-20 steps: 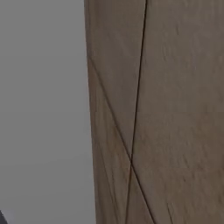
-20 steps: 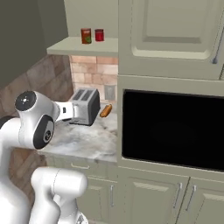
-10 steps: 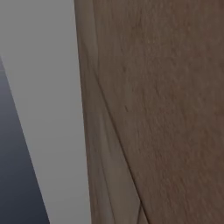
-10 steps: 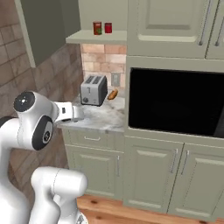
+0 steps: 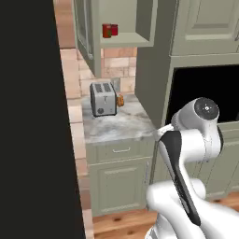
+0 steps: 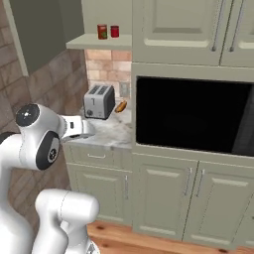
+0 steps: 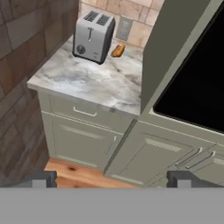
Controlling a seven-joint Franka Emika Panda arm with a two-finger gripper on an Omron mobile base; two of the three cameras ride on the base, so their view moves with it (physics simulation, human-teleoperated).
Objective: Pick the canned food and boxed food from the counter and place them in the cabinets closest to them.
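The open cabinets point(image 6: 99, 42) shelf carries both goods in the middle of its depth: boxed food point(image 6: 114, 31) beside canned food point(image 6: 102, 31). Down below, near the tabletop point(image 7: 105, 81) front edge, the hand point(image 7: 111, 178) hangs open and empty, well apart from them.

counter point(image 7: 94, 85): grey-white marbled | cabinets point(image 6: 176, 25): olive-green | toaster point(image 7: 92, 36): silver-grey | boxed food point(image 5: 113, 30): red | floor point(image 7: 83, 175): orange-brown wood
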